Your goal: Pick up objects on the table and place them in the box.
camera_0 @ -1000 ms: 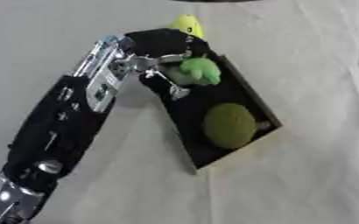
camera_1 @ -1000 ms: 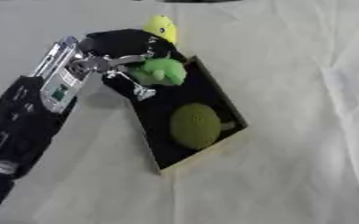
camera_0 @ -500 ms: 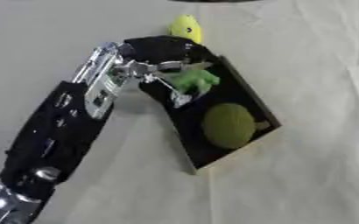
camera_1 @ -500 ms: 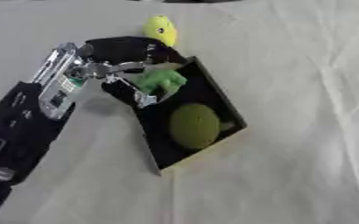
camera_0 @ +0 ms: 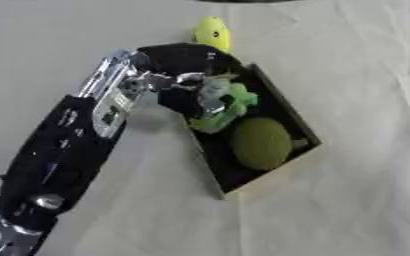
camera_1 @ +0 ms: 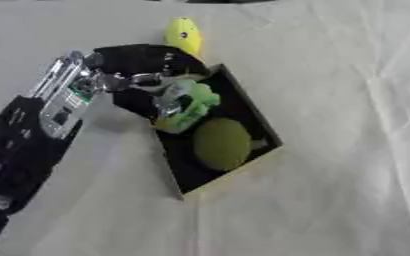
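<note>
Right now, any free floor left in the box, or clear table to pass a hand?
Box is crowded: olive ball mid, light green object under left hand. Its near corner and far right part are bare. Table right of box lies open; yellow object sits beyond.

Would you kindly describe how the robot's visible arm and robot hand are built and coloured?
The left arm is mostly black, with round silver fittings near the lower corner and a silver-grey segment at the wrist bearing small dark markings. The left robot hand has a black back and silvery metallic fingers. No cables are visible. The right arm shows in neither view.
</note>
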Available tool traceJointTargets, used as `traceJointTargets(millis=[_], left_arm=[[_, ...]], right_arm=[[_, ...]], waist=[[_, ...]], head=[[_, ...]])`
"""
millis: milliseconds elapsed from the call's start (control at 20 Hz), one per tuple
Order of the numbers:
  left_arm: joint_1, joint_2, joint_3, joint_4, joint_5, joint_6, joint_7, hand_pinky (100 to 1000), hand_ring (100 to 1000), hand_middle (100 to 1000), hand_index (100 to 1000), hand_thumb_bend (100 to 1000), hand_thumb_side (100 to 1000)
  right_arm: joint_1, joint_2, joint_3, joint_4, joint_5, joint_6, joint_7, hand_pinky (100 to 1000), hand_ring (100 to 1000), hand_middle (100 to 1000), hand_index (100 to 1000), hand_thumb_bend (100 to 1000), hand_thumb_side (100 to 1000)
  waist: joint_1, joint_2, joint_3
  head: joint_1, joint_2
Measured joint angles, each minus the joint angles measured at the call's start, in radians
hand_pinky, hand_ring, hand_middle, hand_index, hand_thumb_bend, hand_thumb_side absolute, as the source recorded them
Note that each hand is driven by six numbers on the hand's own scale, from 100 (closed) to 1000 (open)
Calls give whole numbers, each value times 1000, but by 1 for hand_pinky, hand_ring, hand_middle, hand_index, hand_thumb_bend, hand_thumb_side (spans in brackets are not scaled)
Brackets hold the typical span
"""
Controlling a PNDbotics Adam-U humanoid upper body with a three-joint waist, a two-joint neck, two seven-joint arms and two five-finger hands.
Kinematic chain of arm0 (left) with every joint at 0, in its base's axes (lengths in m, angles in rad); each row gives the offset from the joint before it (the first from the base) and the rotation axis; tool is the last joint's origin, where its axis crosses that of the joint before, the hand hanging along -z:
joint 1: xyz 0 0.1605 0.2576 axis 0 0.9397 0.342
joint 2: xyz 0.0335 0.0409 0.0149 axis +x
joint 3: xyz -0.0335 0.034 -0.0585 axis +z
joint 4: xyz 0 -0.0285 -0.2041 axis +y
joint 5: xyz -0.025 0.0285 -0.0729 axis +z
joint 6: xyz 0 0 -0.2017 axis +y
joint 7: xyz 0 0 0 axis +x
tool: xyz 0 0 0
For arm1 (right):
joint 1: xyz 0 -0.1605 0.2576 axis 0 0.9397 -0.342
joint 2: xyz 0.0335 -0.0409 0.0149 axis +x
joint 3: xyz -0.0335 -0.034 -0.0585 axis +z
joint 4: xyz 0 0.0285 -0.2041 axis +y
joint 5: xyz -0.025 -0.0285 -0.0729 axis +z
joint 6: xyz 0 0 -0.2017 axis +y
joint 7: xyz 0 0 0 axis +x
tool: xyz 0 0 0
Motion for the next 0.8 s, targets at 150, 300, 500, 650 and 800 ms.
traceJointTargets(millis=[150,300,500,650,800], left_arm=[[-9,16,15,-33,35,-1,1,1000,947,887,1000,100,614],[-37,44,44,-57,66,-2,2,980,932,869,976,100,399],[-88,78,105,-33,89,-3,3,964,919,852,965,100,336],[-124,79,148,19,98,-4,4,966,922,858,969,100,325],[-151,79,181,78,90,-3,3,968,925,861,972,100,339]], right_arm=[[0,0,0,0,0,0,0,903,868,623,775,100,531],[-1,0,0,0,0,-2,-2,903,868,624,775,100,531],[-7,0,0,0,0,-3,-2,903,867,624,775,100,531],[-10,0,0,0,-1,-3,-2,903,867,623,775,100,531],[-17,0,1,0,-1,-5,0,903,867,623,775,100,531]], waist=[[1,0,-1],[2,0,-4],[2,0,-13],[2,0,-21],[3,2,-29]], head=[[0,0],[0,0],[1,0],[3,0],[7,0]])
